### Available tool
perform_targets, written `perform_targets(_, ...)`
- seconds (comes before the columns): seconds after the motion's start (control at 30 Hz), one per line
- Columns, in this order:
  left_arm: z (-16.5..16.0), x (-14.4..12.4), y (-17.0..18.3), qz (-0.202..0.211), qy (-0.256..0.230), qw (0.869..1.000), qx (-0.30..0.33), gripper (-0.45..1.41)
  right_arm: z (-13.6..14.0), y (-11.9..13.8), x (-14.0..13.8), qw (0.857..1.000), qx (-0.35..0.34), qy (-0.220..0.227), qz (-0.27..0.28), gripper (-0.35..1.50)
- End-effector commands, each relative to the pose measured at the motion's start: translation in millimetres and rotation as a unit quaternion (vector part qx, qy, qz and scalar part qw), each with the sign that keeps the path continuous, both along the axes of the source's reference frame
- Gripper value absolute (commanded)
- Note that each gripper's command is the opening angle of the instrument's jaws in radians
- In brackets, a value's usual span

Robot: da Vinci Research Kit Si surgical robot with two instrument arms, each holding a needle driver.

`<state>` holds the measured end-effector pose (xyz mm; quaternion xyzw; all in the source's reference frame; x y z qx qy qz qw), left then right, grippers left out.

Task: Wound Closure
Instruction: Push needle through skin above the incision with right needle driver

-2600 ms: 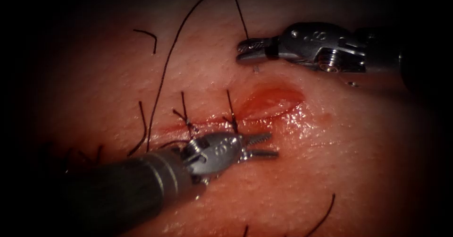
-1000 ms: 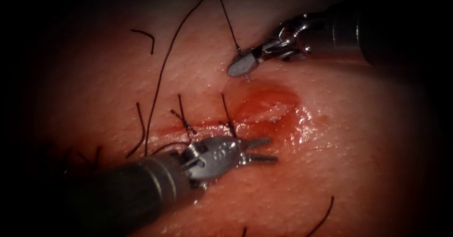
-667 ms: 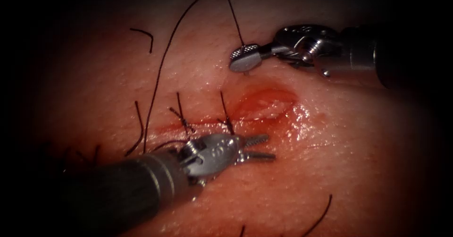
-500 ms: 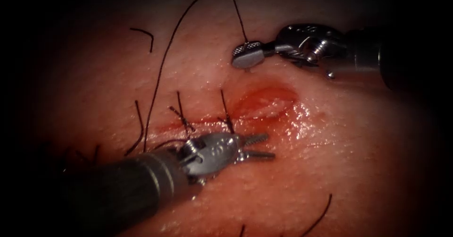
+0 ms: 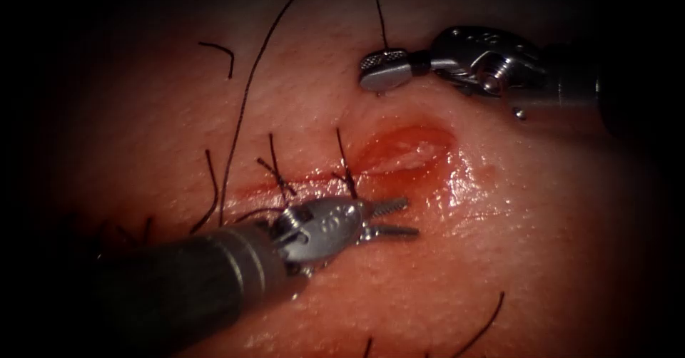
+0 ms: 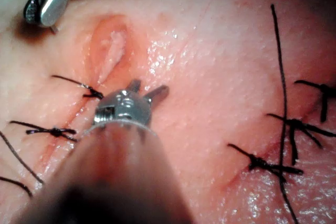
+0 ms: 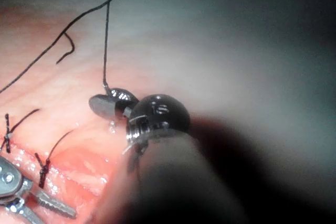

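Note:
The tissue (image 5: pixel 499 258) has a cut whose left part is held by two knotted stitches (image 5: pixel 282 182); its right part (image 5: pixel 407 147) gapes, wet with red fluid. My left tool (image 5: pixel 410 217) lies just below the cut beside the second stitch, jaws open, holding nothing; it also shows in the left wrist view (image 6: pixel 151 86). My right tool (image 5: pixel 385 70) hovers above the open part of the cut, jaws shut on the needle. A short bit of needle (image 5: pixel 378 93) pokes out beneath them toward the tissue; I cannot tell if it touches. Thread (image 5: pixel 378 8) rises from the jaws.
A long strand of thread (image 5: pixel 246 101) runs from the top down to the left end of the cut. Cut ends of thread (image 5: pixel 221 50) lie on the tissue at upper left and lower right (image 5: pixel 485 326). More knotted stitches (image 6: pixel 268 165) show in the left wrist view.
The right tool turned its wrist, dipped toward the tissue above the cut, then lifted and drew back to the right with the needle. The left tool has hardly moved.

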<state>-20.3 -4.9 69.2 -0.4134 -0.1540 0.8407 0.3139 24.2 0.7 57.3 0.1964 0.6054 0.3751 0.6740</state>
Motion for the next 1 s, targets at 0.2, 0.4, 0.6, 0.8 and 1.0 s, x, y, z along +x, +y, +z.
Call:
perform_targets(0.2,0.6,-0.5,0.2,0.000,0.000,1.000,-0.001,0.12,-1.1,1.0,0.3,0.998,-0.056,0.006,0.016,-0.35)
perform_targets(0.4,0.6,-0.5,0.2,0.000,-0.001,1.000,-0.001,0.12,-2.1,1.4,0.3,0.997,-0.075,0.006,0.025,-0.35)
perform_targets(0.6,0.6,-0.5,0.2,0.000,0.000,1.000,-0.001,0.12,-2.3,1.5,0.3,0.996,-0.084,-0.001,0.030,-0.35)
perform_targets(0.8,0.6,-0.5,0.2,0.000,-0.001,1.000,-0.001,0.12,-2.5,1.9,0.0,0.993,-0.109,-0.006,0.046,-0.35)
perform_targets(1.0,0.6,-0.5,0.2,0.001,-0.001,1.000,-0.001,0.12,-3.0,1.8,-0.4,0.989,-0.138,-0.004,0.058,-0.35)
